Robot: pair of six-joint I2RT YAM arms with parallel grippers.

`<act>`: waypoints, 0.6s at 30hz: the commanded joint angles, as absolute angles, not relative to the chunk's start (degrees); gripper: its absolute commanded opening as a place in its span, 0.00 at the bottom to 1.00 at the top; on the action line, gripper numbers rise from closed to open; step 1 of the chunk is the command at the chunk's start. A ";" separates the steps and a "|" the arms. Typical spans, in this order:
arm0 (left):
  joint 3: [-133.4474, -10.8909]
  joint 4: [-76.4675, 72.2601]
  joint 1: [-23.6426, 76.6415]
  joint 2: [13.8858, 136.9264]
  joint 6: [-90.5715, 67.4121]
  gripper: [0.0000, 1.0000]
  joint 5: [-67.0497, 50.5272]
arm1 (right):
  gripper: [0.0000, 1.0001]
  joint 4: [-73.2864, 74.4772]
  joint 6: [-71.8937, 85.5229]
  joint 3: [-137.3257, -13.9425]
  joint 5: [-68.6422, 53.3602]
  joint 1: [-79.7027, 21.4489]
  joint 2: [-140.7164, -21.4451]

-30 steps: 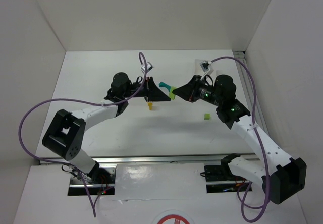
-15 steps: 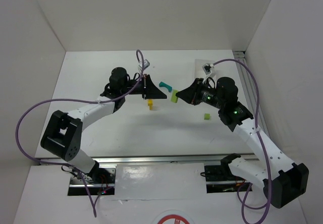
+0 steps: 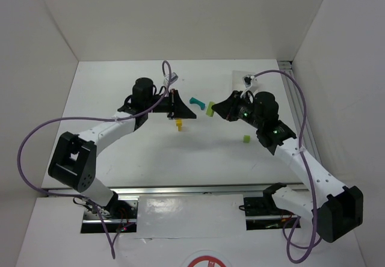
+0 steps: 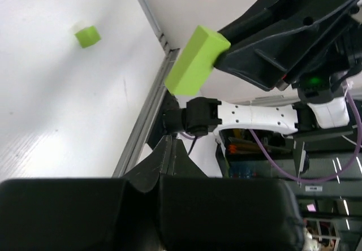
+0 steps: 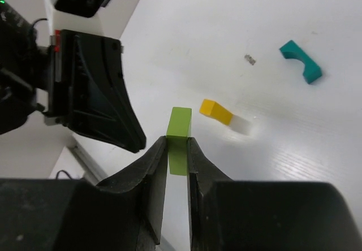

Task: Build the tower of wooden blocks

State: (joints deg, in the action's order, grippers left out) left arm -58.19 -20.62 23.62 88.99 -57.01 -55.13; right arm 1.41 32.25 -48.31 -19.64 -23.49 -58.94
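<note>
The white counter (image 3: 198, 153) carries all loose pieces; no part of the tower is assembled yet.

**Fingers.** The left fingers (image 4: 164, 206) are pressed fully together and hold nothing. The right fingers (image 5: 161, 158) are closed narrowly on the lime-green post (image 5: 180, 131), clamping its lower end so that most of the post projects beyond the tips, clear of the counter.

**Task pieces.**
- The teal arch (image 5: 301, 61) lies on the counter to the left of the right fingers, untouched.
- The yellow post (image 5: 218, 111) sits on the counter just beyond the held post. Whether it stands upright or lies on its side cannot be confirmed.
- A small green cube (image 3: 246, 138) rests apart, behind the right fingers.

**Step in hand.** Transport of the second post.

**Next move.** Judged from the layout, set the lime-green post upright near the yellow post, spaced to suit the arch span, then release it. The arch follows.

**View differences.**
- The left wrist view shows the held post's full length against the right arm, but neither the yellow post nor the arch.
- The right wrist view shows both, plus the grip faces.
- The overhead view relates both arms and the cube.
</note>
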 commanded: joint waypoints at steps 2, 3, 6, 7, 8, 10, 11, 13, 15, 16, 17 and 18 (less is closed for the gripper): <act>-62.40 -12.32 23.20 86.49 -51.77 0.00 -52.04 | 0.15 -8.34 26.82 -44.83 -10.65 -25.66 -57.13; -63.19 -7.35 22.68 86.48 -49.94 0.00 -50.20 | 0.15 -8.96 24.63 -43.69 -8.29 -26.45 -56.61; -67.31 1.82 21.28 84.12 -45.64 0.00 -46.33 | 0.14 -12.02 20.58 -40.01 2.16 -29.96 -56.60; -68.19 6.81 20.75 83.24 -44.83 0.00 -43.88 | 0.14 -13.87 19.78 -38.42 7.24 -32.41 -56.60; -68.99 9.12 20.13 81.32 -44.04 0.00 -42.81 | 0.14 -15.80 19.25 -36.93 10.17 -33.65 -56.60; -71.80 13.86 17.94 79.29 -41.50 0.00 -39.49 | 0.14 -22.04 17.94 -33.15 18.93 -37.50 -57.47; -72.76 18.50 17.06 78.23 -40.70 0.00 -38.24 | 0.14 -23.97 17.93 -32.26 22.64 -39.18 -58.26; -76.28 23.53 14.34 75.59 -37.89 0.00 -35.18 | 0.14 -30.21 15.12 -29.89 29.76 -44.00 -61.51; -79.17 29.49 12.49 74.19 -36.22 0.00 -33.58 | 0.14 -34.34 14.07 -28.83 38.56 -46.57 -64.15; -79.80 30.84 10.83 72.70 -34.82 0.00 -33.05 | 0.14 -38.37 13.54 -28.31 40.15 -47.37 -66.86; -79.80 31.89 10.03 71.99 -34.80 0.00 -32.52 | 0.14 -39.97 13.54 -28.30 42.78 -48.85 -68.28; -80.41 32.69 8.71 71.37 -34.11 0.00 -31.82 | 0.14 -43.56 12.84 -28.30 43.50 -49.48 -71.08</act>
State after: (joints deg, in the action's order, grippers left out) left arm -78.24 23.92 11.05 74.00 -38.85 -35.51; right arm -27.90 16.12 -28.62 30.15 -47.48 -67.22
